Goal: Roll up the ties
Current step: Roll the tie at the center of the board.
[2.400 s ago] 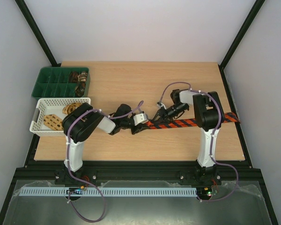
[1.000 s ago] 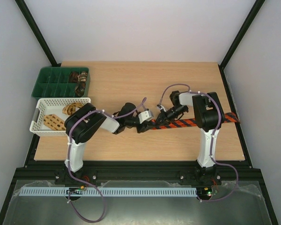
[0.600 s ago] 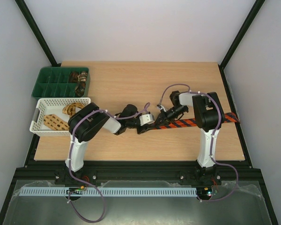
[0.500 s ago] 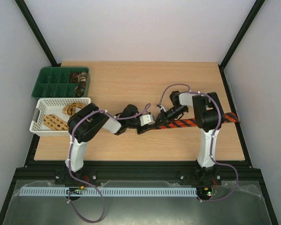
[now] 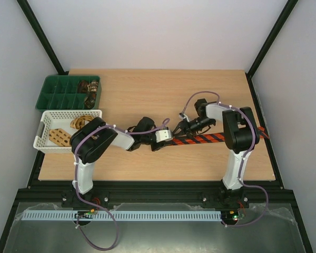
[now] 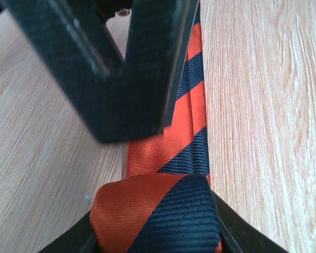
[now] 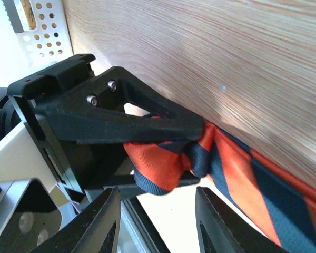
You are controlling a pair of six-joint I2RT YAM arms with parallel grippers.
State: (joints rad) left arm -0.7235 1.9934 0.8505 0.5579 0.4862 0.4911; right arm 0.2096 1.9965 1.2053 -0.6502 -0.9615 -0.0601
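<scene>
You'd barely begun: left jaws pinched a small starter roll of the striped necktie, right jaws gaped empty; the rest lay flat on the bench.

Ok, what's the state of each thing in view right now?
striped tie: left end rolled, rest flat on the table.
left gripper: shut on the roll.
right gripper: open, beside the roll.
green tray: brown ties in right-end compartments.
white basket: holding tan patterned ties.
</scene>
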